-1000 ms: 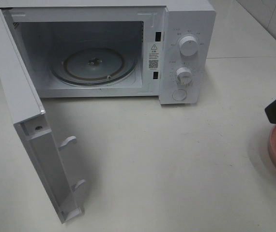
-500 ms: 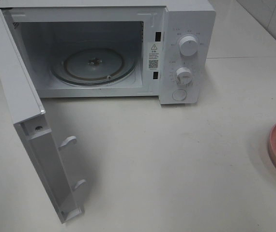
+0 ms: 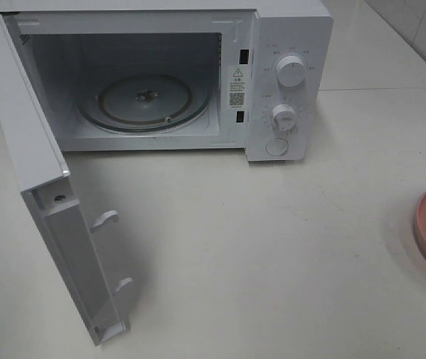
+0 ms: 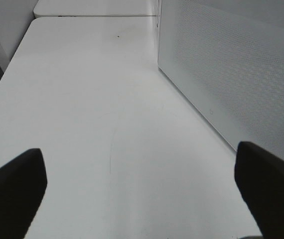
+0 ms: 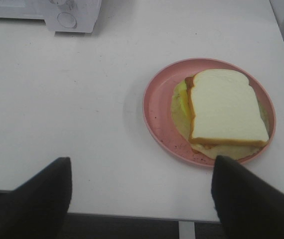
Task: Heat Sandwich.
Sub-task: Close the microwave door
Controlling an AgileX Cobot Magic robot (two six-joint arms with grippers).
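**Door open, sandwich already set back down**

Table (image 3: 288, 247): broad, flat, matte off-white, faint scuffs. Carries everything.

Microwave (image 3: 288, 45): boxy white shell, smooth plastic, at the far side of the table. Its door (image 3: 41, 172) stands swung fully out on the side away from the control panel; seen from the left wrist, the door panel shows a fine perforated mesh. Cavity bare, with a round glass turntable (image 3: 144, 101) lying flat inside. Two round white knobs (image 3: 291, 72) sit stacked on the panel, a round button below.

Plate (image 5: 157, 107): round, pink, shallow rim, a few dark specks. Well apart from the microwave, on its control-panel side, near the table's front edge.

Sandwich (image 5: 226, 107): lies flat on the plate, square soft white bread, tan crust, orange-red line and pale green filling showing at the edges.

Left gripper (image 4: 142, 194): jaws spread wide, empty, beside the door's outer face.

Right gripper (image 5: 139, 199): jaws spread wide, nothing between them, hanging above the table edge just short of the plate.

Judgement: the job looks done, the right arm drawn back from the plate. Next move calls for the right arm to stay clear and leave the plate where it is.
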